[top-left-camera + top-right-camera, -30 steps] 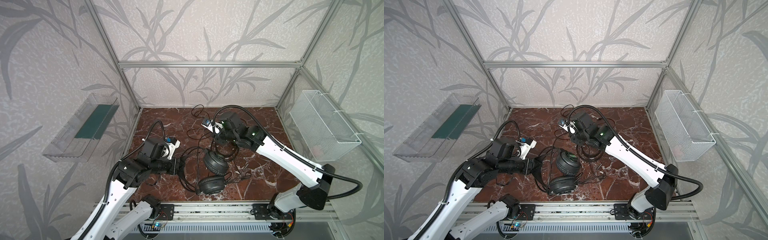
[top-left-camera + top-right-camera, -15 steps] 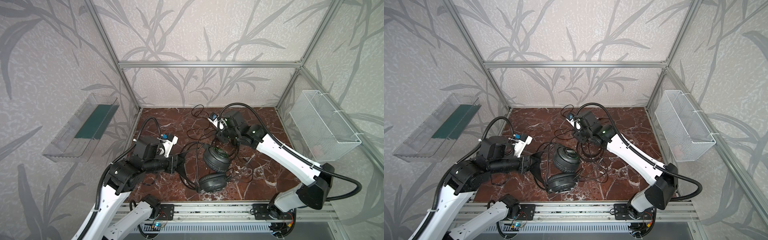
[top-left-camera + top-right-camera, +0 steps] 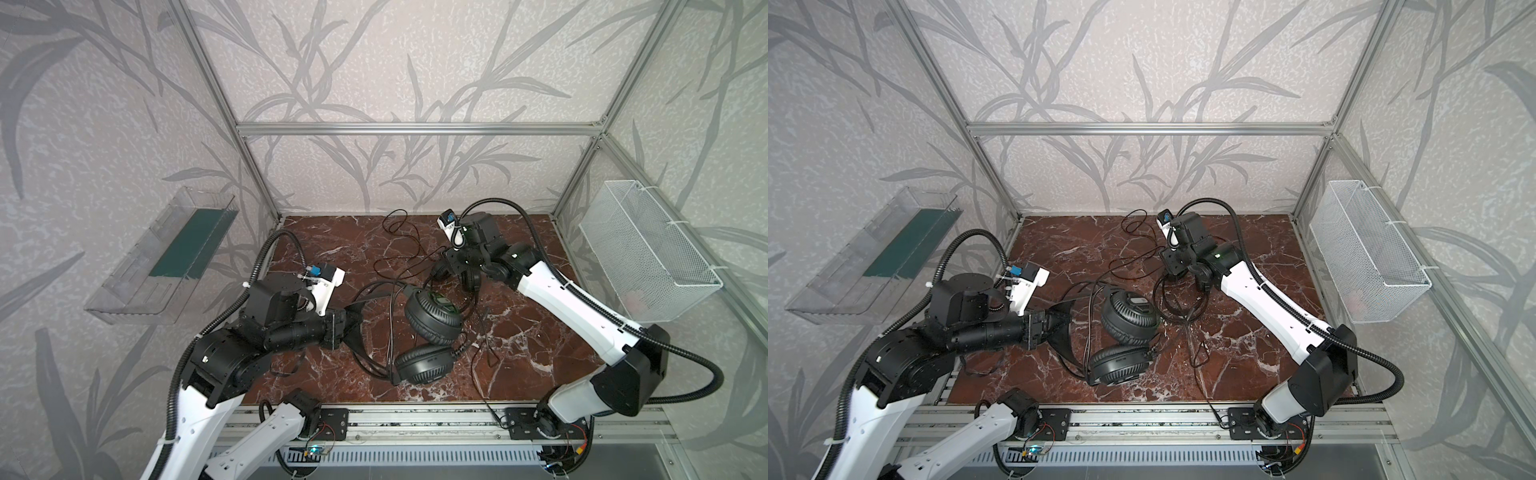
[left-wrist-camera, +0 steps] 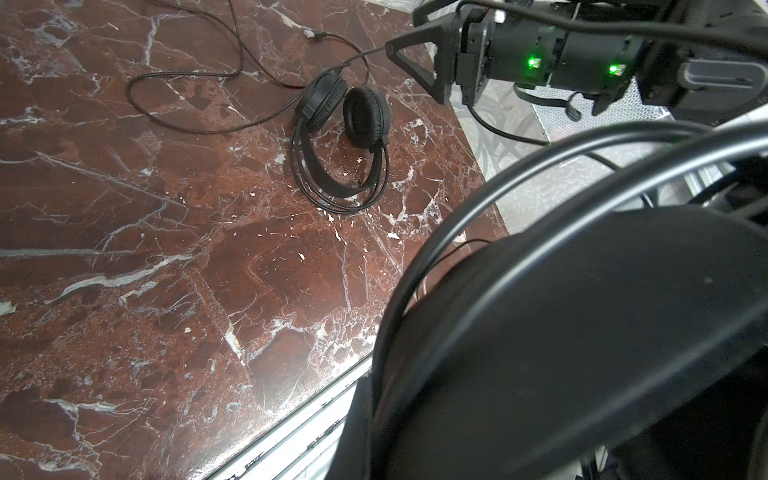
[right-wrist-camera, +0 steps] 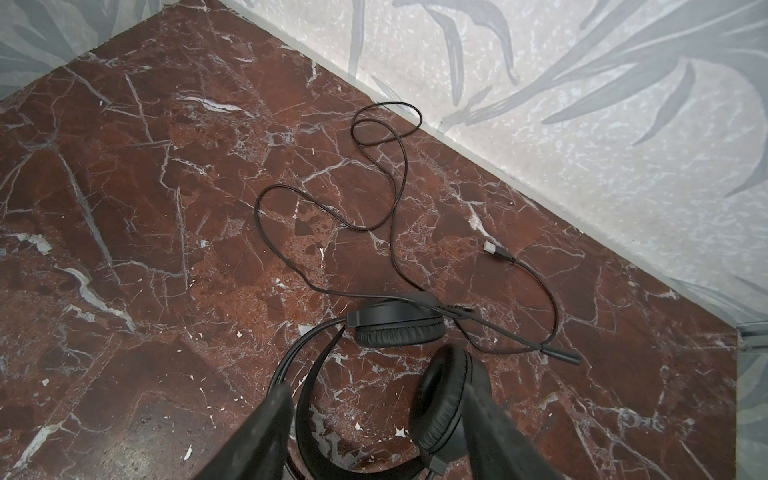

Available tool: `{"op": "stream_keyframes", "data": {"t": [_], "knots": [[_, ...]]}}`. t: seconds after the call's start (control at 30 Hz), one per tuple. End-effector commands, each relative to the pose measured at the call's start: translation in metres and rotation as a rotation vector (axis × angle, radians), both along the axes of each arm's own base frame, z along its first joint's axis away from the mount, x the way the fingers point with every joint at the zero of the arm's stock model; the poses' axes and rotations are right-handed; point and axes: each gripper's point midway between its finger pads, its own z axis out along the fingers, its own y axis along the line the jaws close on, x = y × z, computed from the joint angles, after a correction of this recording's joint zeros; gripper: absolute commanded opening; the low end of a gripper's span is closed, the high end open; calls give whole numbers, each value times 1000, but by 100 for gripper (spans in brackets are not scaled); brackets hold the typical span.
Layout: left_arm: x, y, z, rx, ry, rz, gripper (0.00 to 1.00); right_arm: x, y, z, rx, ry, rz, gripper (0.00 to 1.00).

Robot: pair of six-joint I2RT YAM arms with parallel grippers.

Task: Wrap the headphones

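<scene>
Since the earlier frames the right gripper (image 5: 376, 401) has spread its jaws. We see it open and holding nothing, straddling the far headset (image 5: 399, 328), which lies on the marble table (image 3: 328, 249). The left gripper (image 3: 352, 320) is clamped on the headband of the near headset (image 3: 432, 318), whose earcups hang above the table. We judge the task barely begun: the far headset's cable (image 5: 390, 216) sprawls loose, the near one's looks tangled, and nothing is wound yet.

A robotics lab cell: aluminium frame (image 3: 415, 129), patterned panels (image 3: 415, 62), marble-look tabletop (image 3: 332, 249).
</scene>
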Motion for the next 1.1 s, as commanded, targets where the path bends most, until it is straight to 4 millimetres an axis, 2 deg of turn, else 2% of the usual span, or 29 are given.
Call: {"op": "stream_keyframes", "data": {"t": [0.0, 0.2, 0.33, 0.6, 0.73, 0.83, 0.97, 1.07], "knots": [[-19, -9, 43, -125, -115, -95, 0, 7, -9, -22, -13, 45, -60, 66], [-22, -11, 40, -123, -106, -120, 0, 5, -2, -26, 7, 66, -11, 68], [-25, -14, 43, -136, -110, -143, 0, 12, 1, -27, 10, 75, -5, 68], [-38, -12, 64, -183, -170, -172, 0, 35, -11, -46, -26, 103, -65, 68], [-46, -9, 79, -218, -208, -178, 0, 37, -10, -48, -29, 104, -48, 68], [-44, -4, 78, -192, -229, -149, 0, 31, -6, -33, 17, 85, -19, 69], [-27, 2, 54, -103, -192, -84, 0, 11, 10, 12, 181, 13, 81, 69], [-23, 1, 44, -86, -185, -86, 0, -5, 10, 34, 265, 3, 96, 71]]}}
